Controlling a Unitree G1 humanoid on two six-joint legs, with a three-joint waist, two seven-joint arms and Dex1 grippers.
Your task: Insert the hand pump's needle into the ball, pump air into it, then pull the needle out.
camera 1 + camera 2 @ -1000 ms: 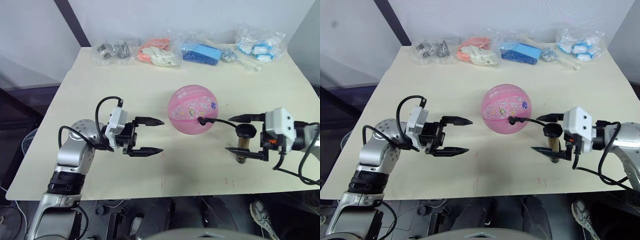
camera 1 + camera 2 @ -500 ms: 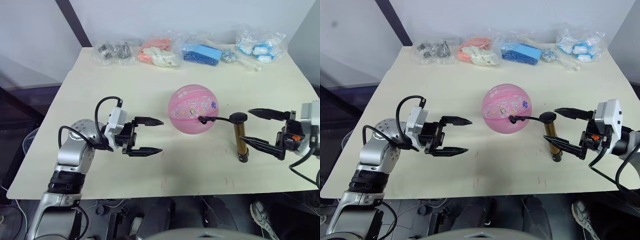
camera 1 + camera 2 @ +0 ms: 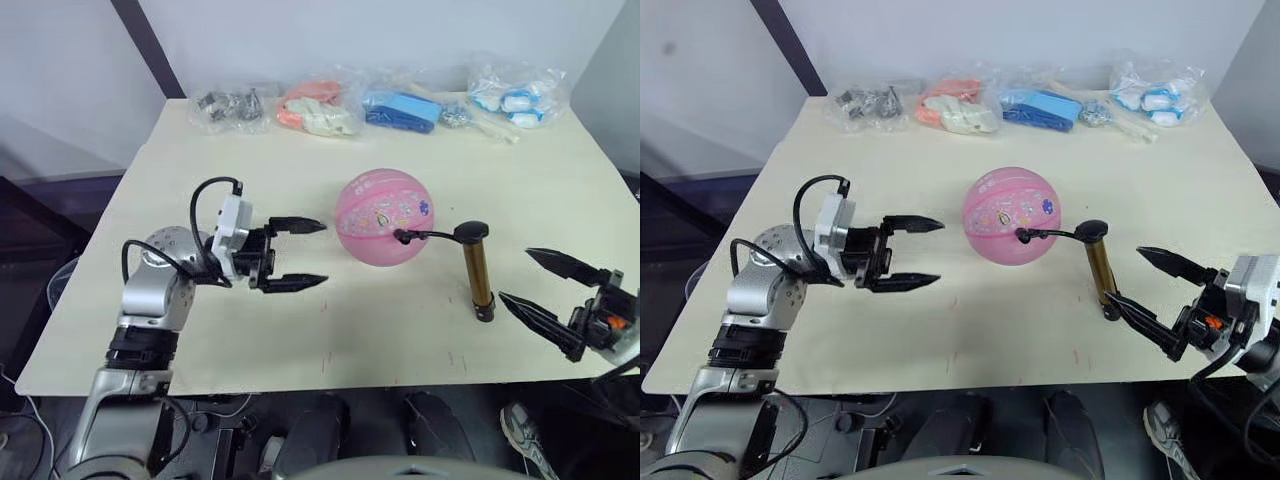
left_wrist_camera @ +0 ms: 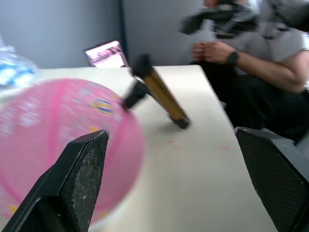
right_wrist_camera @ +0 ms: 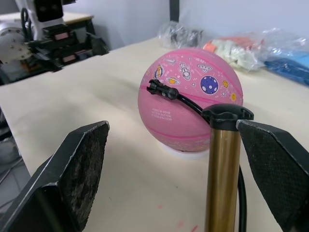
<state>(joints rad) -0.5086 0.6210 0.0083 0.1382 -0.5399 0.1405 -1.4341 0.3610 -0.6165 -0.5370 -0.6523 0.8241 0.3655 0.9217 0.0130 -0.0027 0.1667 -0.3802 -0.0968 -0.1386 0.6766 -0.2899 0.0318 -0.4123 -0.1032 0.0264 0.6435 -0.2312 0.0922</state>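
Note:
The pink ball (image 3: 383, 218) sits mid-table, round, with cartoon prints. The black needle fitting (image 3: 402, 237) is pressed against the ball's right side, and the needle itself is hidden. A thin black hose runs from it to the top cap of the gold hand pump (image 3: 477, 275), which stands upright with nothing holding it. My right gripper (image 3: 516, 275) is open just right of the pump, apart from it. My left gripper (image 3: 320, 254) is open left of the ball, a short gap away. The right wrist view shows the ball (image 5: 190, 104) behind the pump (image 5: 223, 164).
Several clear plastic bags (image 3: 318, 108) of small items line the table's far edge (image 3: 560, 120). In the left wrist view a seated person (image 4: 256, 58) is beyond the table's right side. Bare tabletop lies in front of the ball and pump.
My right gripper has drawn back from around the pump, to the right and toward the front edge, leaving it standing alone. The left gripper has edged slightly toward the ball.

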